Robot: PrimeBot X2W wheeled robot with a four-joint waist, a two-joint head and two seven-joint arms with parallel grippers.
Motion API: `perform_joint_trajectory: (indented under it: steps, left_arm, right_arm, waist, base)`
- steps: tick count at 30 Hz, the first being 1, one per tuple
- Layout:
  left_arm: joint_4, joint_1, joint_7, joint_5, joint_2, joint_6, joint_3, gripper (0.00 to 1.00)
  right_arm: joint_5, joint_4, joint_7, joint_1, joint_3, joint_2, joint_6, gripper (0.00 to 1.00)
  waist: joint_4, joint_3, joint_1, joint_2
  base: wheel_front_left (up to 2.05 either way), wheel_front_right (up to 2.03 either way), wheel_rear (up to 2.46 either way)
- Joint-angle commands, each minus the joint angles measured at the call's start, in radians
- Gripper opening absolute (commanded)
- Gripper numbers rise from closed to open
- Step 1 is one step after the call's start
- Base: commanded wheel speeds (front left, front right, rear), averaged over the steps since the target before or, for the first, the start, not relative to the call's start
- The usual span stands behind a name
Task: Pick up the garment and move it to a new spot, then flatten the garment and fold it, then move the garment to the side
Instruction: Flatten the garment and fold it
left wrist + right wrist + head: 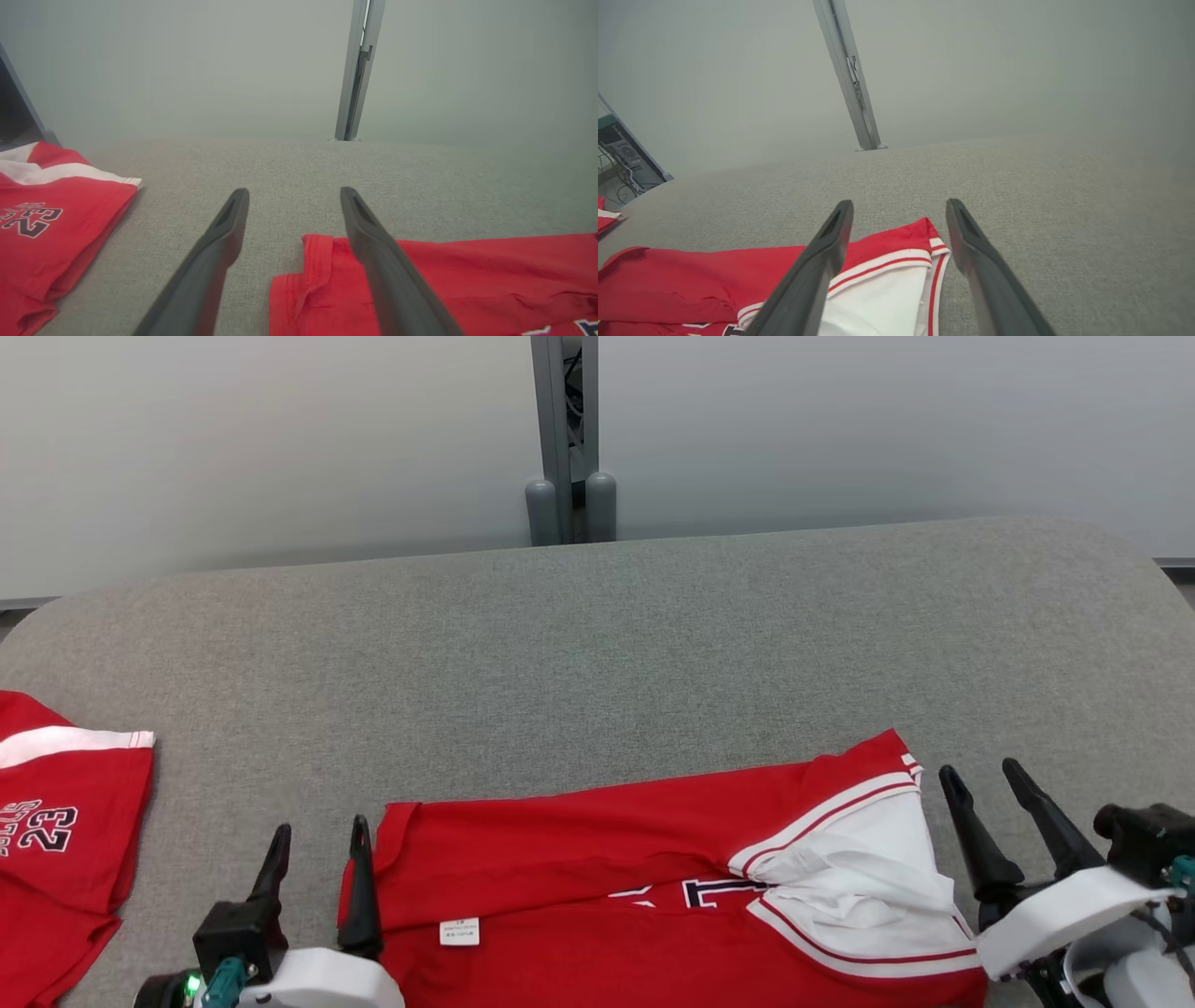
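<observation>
The grey padded counter [597, 635] has wide bare room from 10 through 2 o'clock, and its far edge rounds off before the wall. The garment [579, 859], a red jersey, lies rumpled at 6 o'clock by the near edge, with its white side panel [840, 868] bunched at the 3 o'clock end. It looks light, soft and limp, likely to sag when lifted, so the corners or hems seem the best holds. A second red jersey [56, 821] lies at 8 o'clock, well apart. The left claw [320, 828] straddles the garment's 9 o'clock edge. The right claw [980, 770] is just beside its 3 o'clock end. Both are released, grasping nothing.
</observation>
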Motion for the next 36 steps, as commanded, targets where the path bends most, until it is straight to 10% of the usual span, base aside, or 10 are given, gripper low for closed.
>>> perform_joint_trajectory:
  steps: [1, 15, 34, 36]
  left_arm:
    - [0.004, 0.016, -0.003, 0.009, 0.001, -0.006, 0.011, 1.00]
    - [0.046, 0.037, -0.004, 0.167, -0.094, -0.128, 0.134, 1.00]
    - [0.084, -0.007, -0.003, 0.241, -0.117, -0.187, 0.196, 1.00]
    - [0.086, -0.009, -0.004, 0.246, -0.121, -0.190, 0.200, 1.00]
  right_arm:
    - [-0.006, 0.009, -0.010, 0.015, -0.007, 0.000, 0.002, 1.00]
    - [0.056, 0.201, 0.044, 0.014, -0.045, 0.093, 0.002, 1.00]
    - [0.194, 0.411, 0.034, -0.060, 0.070, 0.157, 0.002, 1.00]
    - [0.204, 0.413, 0.030, -0.067, 0.090, 0.148, 0.002, 0.20]
  waist:
    - [0.000, 0.001, 0.0000, -0.0001]
    - [0.023, 0.028, 0.0000, -0.0001]
    - [0.061, 0.072, 0.0000, -0.0001]
    - [0.063, 0.074, 0.0000, -0.0001]
  base:
    - [0.00, 0.00, 0.00]
    - [0.00, 0.00, 0.00]
    - [0.00, 0.00, 0.00]
    - [0.00, 0.00, 0.00]
